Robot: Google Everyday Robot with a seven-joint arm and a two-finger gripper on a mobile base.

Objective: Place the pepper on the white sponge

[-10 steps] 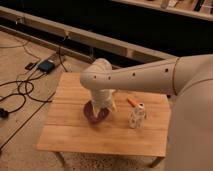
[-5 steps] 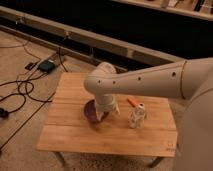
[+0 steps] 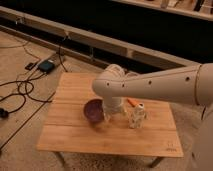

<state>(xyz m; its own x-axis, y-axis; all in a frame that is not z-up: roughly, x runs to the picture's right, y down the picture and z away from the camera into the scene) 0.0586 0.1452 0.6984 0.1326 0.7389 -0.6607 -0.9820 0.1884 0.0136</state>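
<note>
The pepper [image 3: 132, 102] is a small orange-red piece lying on the wooden table [image 3: 75, 135], just right of my arm and behind a white spotted bottle-shaped figure [image 3: 136, 116]. My gripper [image 3: 111, 116] hangs down from the bulky white arm [image 3: 150, 85], well above the table between the purple bowl [image 3: 93, 110] and the figure. It is a short way left of the pepper and not touching it. The white sponge does not show; the arm may hide it.
The table's back edge faces a low dark wall. Cables and a small dark box [image 3: 46, 65] lie on the floor at the left. The white figure stands upright right of the gripper.
The arm has swung to the right, off the purple bowl, which now shows more fully. The gripper is closer to the pepper and the figure.
</note>
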